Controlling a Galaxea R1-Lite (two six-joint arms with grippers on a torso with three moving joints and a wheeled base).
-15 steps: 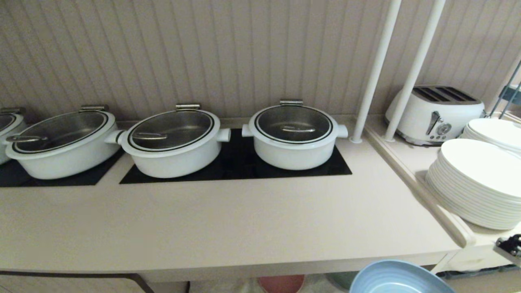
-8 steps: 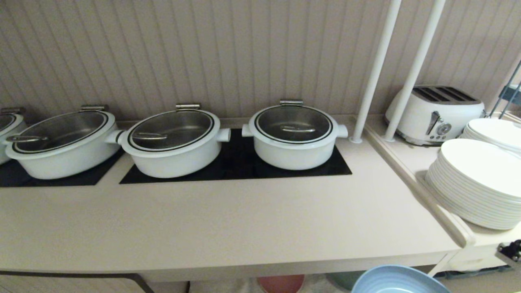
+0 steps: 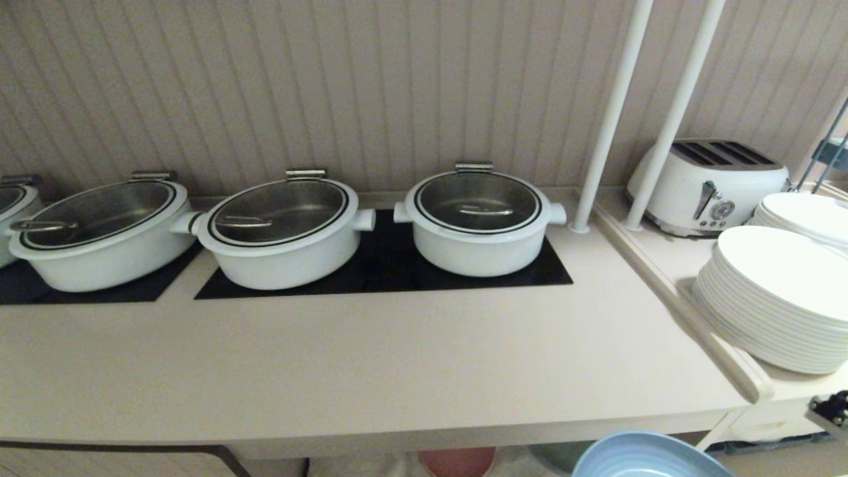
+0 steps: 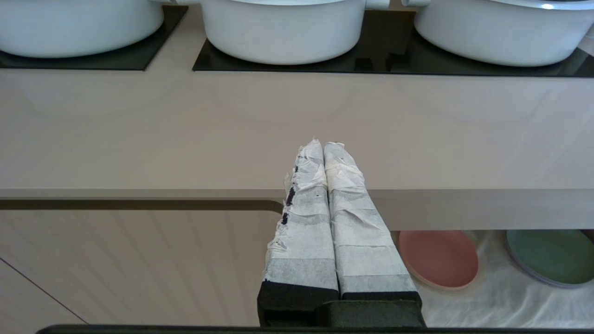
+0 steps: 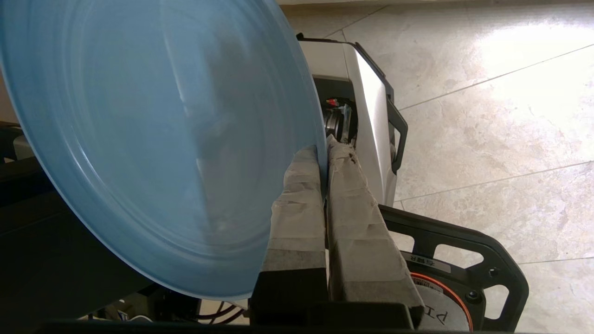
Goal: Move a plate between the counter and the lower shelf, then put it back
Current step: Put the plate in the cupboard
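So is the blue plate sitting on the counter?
No, the right pincer holds the blue plate by its rim, off the counter.

Few marks show: upside-down letters "PI" on a round orange-ringed label (image 5: 441, 304) and a small unreadable white sticker (image 5: 426, 262), both on the robot's base at five o'clock.

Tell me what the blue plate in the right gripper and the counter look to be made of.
The plate: likely melamine or plastic, though matte glazed ceramic is possible; soft, dull sheen with faint concentric ridges. The right gripper pinches its rim between taped fingers. The counter: smooth beige solid-surface or laminate, semi-gloss; it faintly mirrors the pots.
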